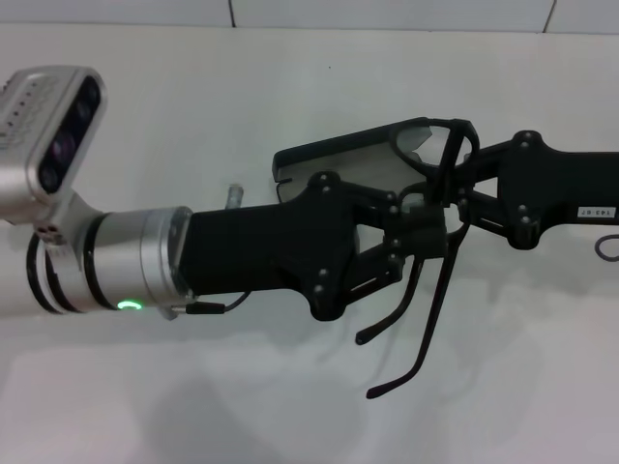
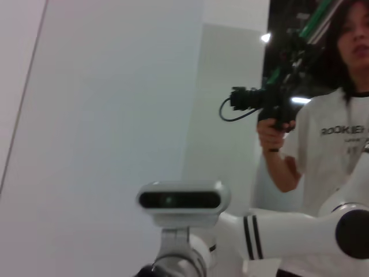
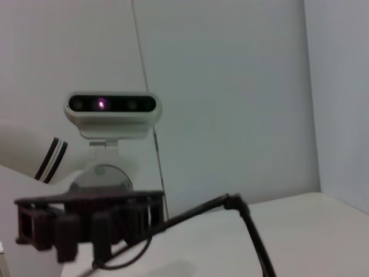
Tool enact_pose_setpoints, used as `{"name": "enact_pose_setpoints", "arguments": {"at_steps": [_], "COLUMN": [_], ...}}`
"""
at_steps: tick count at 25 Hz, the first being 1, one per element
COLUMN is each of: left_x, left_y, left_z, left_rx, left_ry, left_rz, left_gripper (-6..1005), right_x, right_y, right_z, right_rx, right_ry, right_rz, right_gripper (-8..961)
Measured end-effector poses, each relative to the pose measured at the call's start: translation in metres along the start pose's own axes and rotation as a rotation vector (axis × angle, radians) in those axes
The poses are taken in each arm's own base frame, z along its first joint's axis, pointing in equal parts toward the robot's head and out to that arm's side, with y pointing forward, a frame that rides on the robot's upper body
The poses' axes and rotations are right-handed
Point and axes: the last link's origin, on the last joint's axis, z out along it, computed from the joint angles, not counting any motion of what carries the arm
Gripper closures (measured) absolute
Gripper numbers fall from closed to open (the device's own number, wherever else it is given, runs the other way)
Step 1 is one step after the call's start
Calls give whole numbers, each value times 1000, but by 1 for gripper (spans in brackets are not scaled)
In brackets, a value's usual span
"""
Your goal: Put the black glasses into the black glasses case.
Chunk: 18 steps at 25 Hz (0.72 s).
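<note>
Both arms met over the white table (image 1: 193,406), right above the black glasses case (image 1: 338,155). From the left came the left arm, reaching level across the head view with its silver wrist trailing, and the left gripper (image 1: 426,227) had its linkage spread and its tips up against the frame of the black glasses (image 1: 440,203). From the right came the right arm, also stretched out flat, and the right gripper (image 1: 455,198) met the same frame from the other side. How firmly either set of fingers was clamped could not be told; the two black mechanisms overlapped right at the frame.

Glasses next: held up clear of the table, just at the case's right end and partly over it. The lenses sat at the top, nearest the case, one round rim showing against the grey lining. Both temple arms hung away from the case toward the near edge of the table, slanting a little leftward, so the long axis ran roughly front to back. Beneath, the case lay open with its long axis running left to right.

Over in the right wrist view, one temple arm (image 3: 253,236) slanted across the foreground with the left gripper (image 3: 86,222) behind it.
</note>
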Motion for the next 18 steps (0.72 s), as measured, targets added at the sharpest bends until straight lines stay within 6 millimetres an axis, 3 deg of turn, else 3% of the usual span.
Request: {"name": "enact_pose_setpoints", "arguments": {"at_steps": [18], "left_x": [-10], "left_y": [-2], "left_z": [-2], "left_rx": [71], "left_ry": [6], "left_rz": [11], "left_gripper": [884], "right_x": [-2], "right_y": [7], "right_z": [5], "right_rx": [-50], "right_ry": [-55], "right_rz": [11], "right_gripper": [827]}}
